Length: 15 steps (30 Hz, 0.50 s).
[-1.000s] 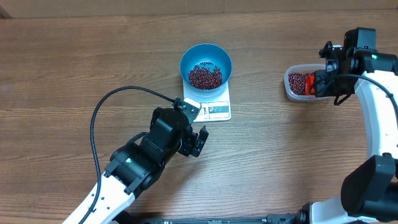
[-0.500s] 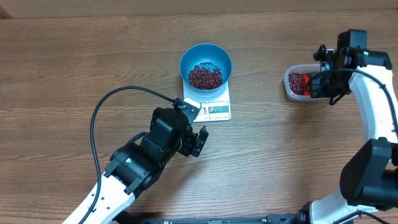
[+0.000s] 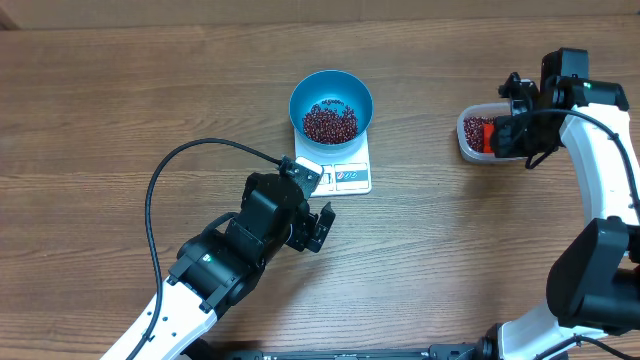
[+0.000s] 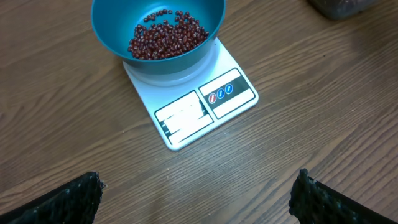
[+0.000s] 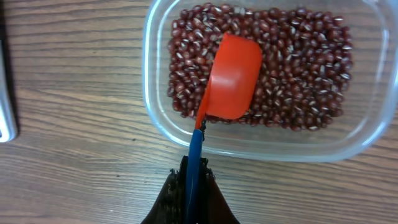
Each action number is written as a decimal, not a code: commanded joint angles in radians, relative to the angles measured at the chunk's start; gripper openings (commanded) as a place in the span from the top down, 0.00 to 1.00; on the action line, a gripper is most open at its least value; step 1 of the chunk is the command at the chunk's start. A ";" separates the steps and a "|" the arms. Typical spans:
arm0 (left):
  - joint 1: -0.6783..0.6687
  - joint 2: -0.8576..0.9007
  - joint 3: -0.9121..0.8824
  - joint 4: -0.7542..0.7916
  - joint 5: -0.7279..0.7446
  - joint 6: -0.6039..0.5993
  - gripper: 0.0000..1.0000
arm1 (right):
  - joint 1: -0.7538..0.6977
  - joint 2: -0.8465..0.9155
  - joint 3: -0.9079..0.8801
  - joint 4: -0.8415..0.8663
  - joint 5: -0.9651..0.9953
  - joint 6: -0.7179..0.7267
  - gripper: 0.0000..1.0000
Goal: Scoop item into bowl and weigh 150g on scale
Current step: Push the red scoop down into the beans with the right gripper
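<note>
Right tool was clamped on orange scoop handle, 6 o'clock of tub; left tool was spread. Beans judged loose, spill-prone: to be scooped, never pinched.

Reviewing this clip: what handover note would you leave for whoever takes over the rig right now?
The left gripper is open and empty, above the table near the display edge of the scale.
The right gripper is shut on the handle of the scoop, whose head is in the clear tub on the bean supply.
The blue bowl sits on the scale with some beans in it.
Left: scoop more into the bowl up to target weight. The display is unreadable here.
</note>
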<state>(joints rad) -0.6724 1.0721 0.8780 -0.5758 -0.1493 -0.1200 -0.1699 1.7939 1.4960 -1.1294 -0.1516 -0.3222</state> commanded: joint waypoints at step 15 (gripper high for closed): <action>0.005 0.007 -0.001 0.000 0.012 0.016 0.00 | -0.002 0.018 -0.005 0.006 -0.136 -0.027 0.96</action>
<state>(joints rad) -0.6724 1.0721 0.8780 -0.5762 -0.1493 -0.1200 -0.1703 1.8008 1.4960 -1.1259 -0.2108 -0.3408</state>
